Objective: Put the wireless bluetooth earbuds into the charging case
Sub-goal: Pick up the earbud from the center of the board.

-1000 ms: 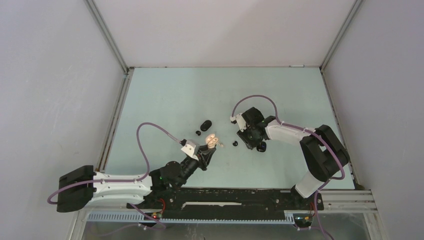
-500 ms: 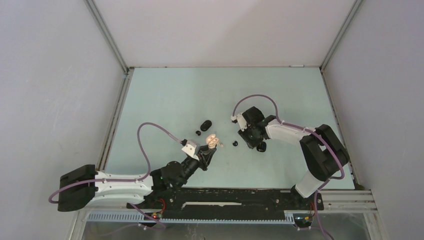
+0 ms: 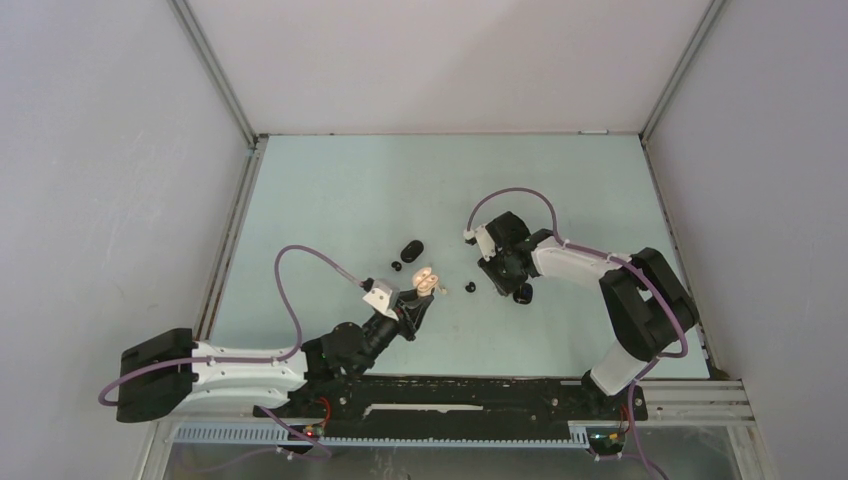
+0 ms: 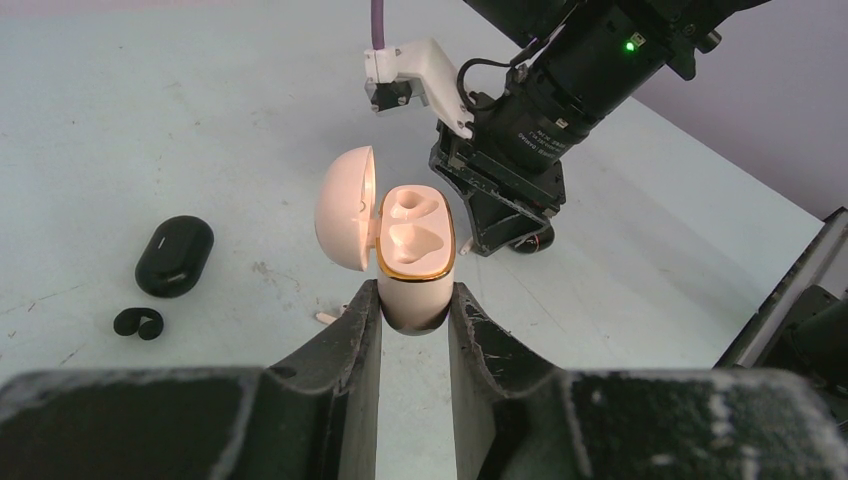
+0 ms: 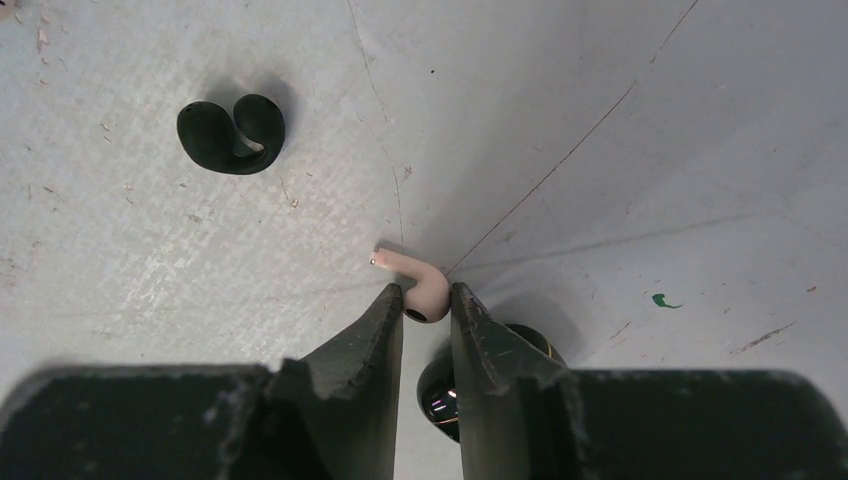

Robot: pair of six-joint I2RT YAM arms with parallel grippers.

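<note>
Cream earbud (image 5: 422, 288): sitting between the fingertips of the right gripper (image 5: 427, 303), down at the table surface. Its rounded body is filling the gap, and its short stem is pointing up and to the left in the wrist view. Whether it is resting on the table or hanging just clear of it, I cannot tell.
Right gripper: pointing down at the table, with its jaws drawn nearly together and pinching the cream earbud by the rounded body.
Under the right fingers: a dark glossy object (image 5: 438, 392) with a gold-coloured rim is lying just below the fingertips and is mostly hidden by them.
Black earbud (image 5: 232, 130): lying on the table apart from the right gripper, curled like a hook.
Left gripper (image 4: 413, 312): pressing its jaws against both sides of the cream charging case (image 4: 415, 262) at its base and holding it upright.
Cream charging case: standing with its lid (image 4: 345, 220) swung open to the left, showing a gold rim and two moulded wells. The right gripper is working just beyond it.
Black case (image 4: 173, 255): lying shut on the table, left of the held case and well apart from it.
Second black earbud (image 4: 138, 322): lying just beside the black case, on its nearer side.
Table (image 3: 330, 190): pale green and scuffed, carrying all the loose pieces.
</note>
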